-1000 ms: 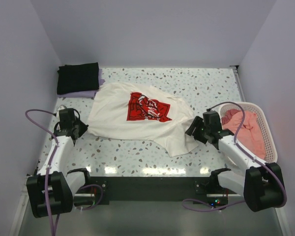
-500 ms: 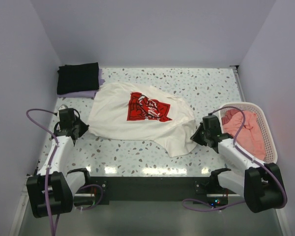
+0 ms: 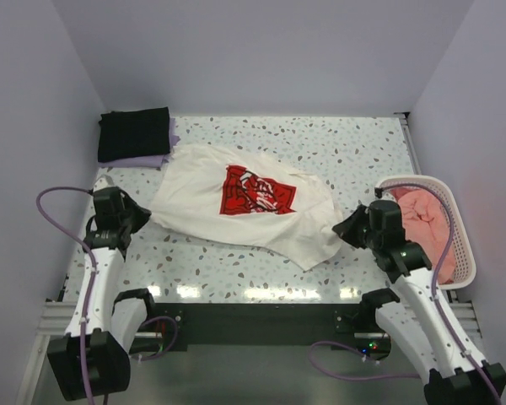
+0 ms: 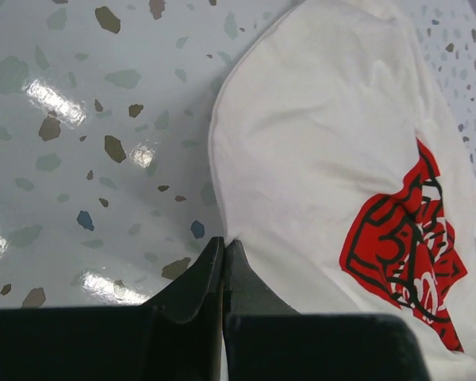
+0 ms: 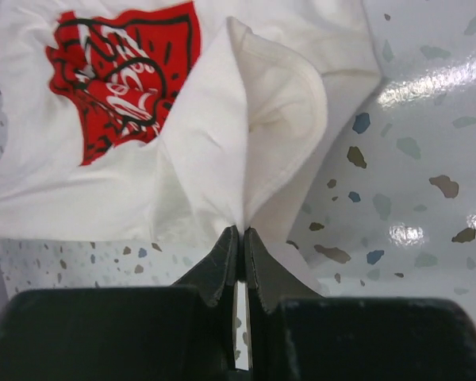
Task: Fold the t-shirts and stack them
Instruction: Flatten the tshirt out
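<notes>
A cream-white t-shirt (image 3: 236,211) with a red chest print lies spread and rumpled across the table's middle. My left gripper (image 3: 143,218) is shut on its left edge (image 4: 222,242); cloth runs into the closed jaws. At the shirt's right end my right gripper (image 3: 346,228) is shut on a bunched fold of the same shirt (image 5: 243,228), which rises in a tent from the jaws. A folded black t-shirt (image 3: 133,132) rests on a pale lavender one (image 3: 156,160) at the back left. A salmon-pink t-shirt (image 3: 426,224) is heaped in the basket.
A white slatted plastic basket (image 3: 460,245) stands at the right edge, just behind my right arm. Grey walls close in the speckled table (image 3: 346,143) on three sides.
My right gripper closed on the shirt's right end and rose, lifting the cloth. The left gripper stayed shut on the left edge and shifted slightly.
</notes>
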Tool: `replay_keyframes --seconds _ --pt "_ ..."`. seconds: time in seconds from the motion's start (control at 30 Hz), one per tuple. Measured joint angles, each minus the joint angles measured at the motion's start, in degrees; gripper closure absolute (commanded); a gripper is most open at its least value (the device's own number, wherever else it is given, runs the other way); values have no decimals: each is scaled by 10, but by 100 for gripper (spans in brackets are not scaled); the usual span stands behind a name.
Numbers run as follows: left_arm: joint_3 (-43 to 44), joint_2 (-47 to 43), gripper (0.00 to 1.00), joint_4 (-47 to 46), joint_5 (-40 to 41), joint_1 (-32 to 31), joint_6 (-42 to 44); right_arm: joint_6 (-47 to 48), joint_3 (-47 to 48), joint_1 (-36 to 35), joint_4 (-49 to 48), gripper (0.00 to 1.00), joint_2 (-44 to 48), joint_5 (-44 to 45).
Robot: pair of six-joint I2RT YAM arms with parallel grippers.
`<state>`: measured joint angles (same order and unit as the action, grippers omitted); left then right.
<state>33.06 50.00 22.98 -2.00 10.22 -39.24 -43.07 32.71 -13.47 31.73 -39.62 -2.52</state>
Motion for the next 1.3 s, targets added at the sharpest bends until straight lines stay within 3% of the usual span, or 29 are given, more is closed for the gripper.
replay_keyframes --seconds 0.37,0.43,0.47,0.5,0.6,0.63,0.8,1.03,1.3 --pt "128 -136 100 61 -23 0 -5 6 214 0 151 100 49 15" --pt "139 -159 100 65 -23 0 -5 7 214 0 157 93 62 15" --pt "141 -167 100 67 -24 1 -5 8 205 0 160 89 68 15" --pt "141 -170 100 68 -24 1 -5 8 188 0 159 76 75 13" --pt "133 -163 100 75 -24 1 -5 6 116 0 160 53 90 -1" --pt "127 -158 100 77 -24 1 -4 4 92 0 164 50 91 -5" --pt "105 -130 100 83 -23 1 0 8 34 0 182 45 109 -20" --pt "82 -125 100 78 -23 2 9 6 -52 0 193 44 212 -33" --pt "68 -124 100 67 -23 2 14 -7 -134 0 202 41 225 -45"
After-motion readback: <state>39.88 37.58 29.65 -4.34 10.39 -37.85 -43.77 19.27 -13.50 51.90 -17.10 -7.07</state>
